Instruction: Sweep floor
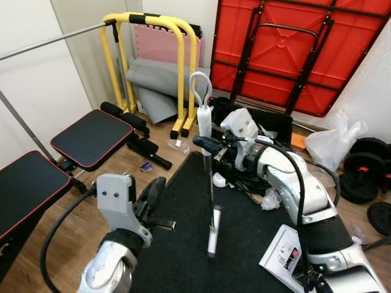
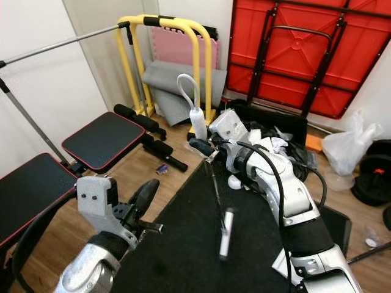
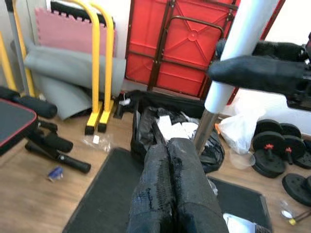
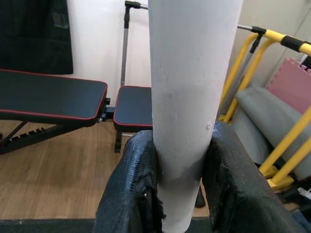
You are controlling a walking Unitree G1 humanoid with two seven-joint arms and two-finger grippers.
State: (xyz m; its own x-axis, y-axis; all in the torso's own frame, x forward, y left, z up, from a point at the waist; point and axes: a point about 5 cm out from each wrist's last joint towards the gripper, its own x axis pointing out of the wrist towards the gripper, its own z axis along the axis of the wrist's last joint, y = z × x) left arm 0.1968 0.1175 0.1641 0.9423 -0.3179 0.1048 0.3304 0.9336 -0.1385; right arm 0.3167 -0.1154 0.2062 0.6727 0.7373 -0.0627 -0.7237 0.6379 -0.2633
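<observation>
This is a small room with a wooden floor (image 1: 73, 226) and white walls, packed with gym gear. A black mat (image 1: 244, 238) lies on the floor in the middle.

The right claw (image 1: 206, 144) is clenched around the white broom handle (image 1: 203, 116), one black finger (image 4: 127, 189) pressed on each side of it. The broom stands almost straight up, its long way running from the floor to the top. A loop (image 1: 200, 85) sits at the top end, pointing to 12 o'clock. Below the claw the handle turns into a thin metal pole (image 1: 211, 183) that goes down to 6 o'clock and ends in a white piece (image 1: 214, 232) low over the black mat.

The left claw (image 1: 153, 194) is at 8 o'clock from the broom, held up over the edge of the mat. Its two fingers (image 3: 170, 189) are pressed together with nothing between them. It is near the pole but not touching it.

Around the broom, a black bag full of stuff (image 1: 244, 177) sits at 3 o'clock, behind the right arm. A white dustpan with a printed label lies on the mat at 5 o'clock. A black padded bench with red edges (image 1: 91, 137) is at 9 o'clock. Yellow bars (image 1: 183, 67) stand at 11 o'clock with a rolled grey mat (image 1: 153, 85) and a pink foam tile (image 1: 162, 46) behind them. A red folded table (image 1: 287, 49) leans on the wall at 1 o'clock. A white plastic bag (image 1: 333, 143) and round black weights (image 1: 360, 168) are at 3 o'clock, further off.
</observation>
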